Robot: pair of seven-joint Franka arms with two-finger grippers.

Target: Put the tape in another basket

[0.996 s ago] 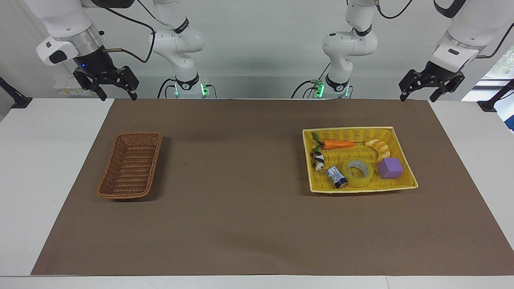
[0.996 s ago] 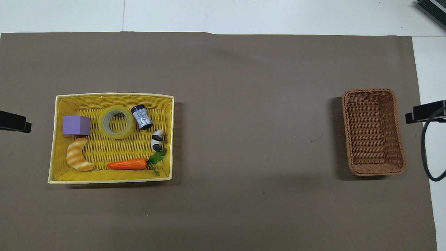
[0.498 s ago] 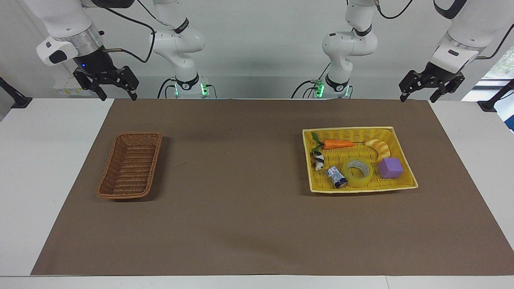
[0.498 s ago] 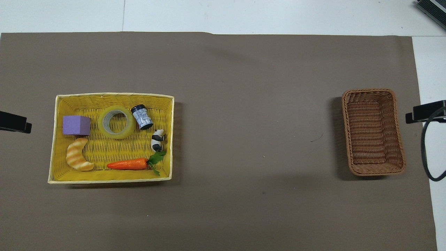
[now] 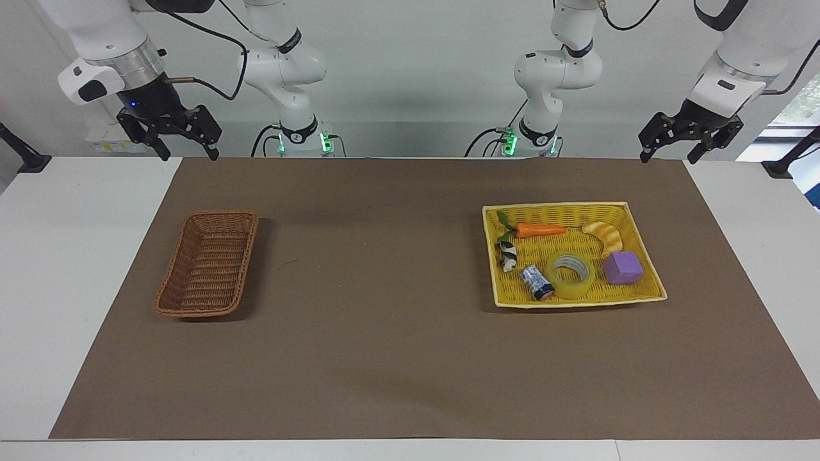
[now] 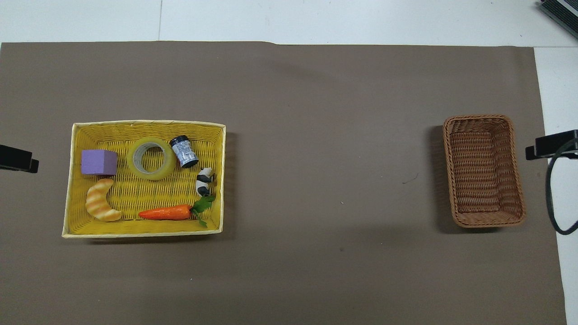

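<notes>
The tape (image 5: 572,275) is a translucent yellow roll. It lies flat in the yellow woven basket (image 5: 554,206) toward the left arm's end of the table, between a small can and a purple cube. It also shows in the overhead view (image 6: 151,158). The brown wicker basket (image 5: 246,256) stands empty toward the right arm's end and shows in the overhead view too (image 6: 478,117). My left gripper (image 5: 667,155) is open and raised over the mat's edge nearest the robots. My right gripper (image 5: 188,153) is open and raised likewise. Both arms wait.
The yellow basket also holds a blue-white can (image 5: 537,282), a purple cube (image 5: 623,267), a croissant (image 5: 605,235), a carrot (image 5: 538,230) and a black-and-white toy (image 5: 507,255). A brown mat (image 5: 384,288) covers the white table.
The left gripper has shifted very slightly. Nothing else has moved.
</notes>
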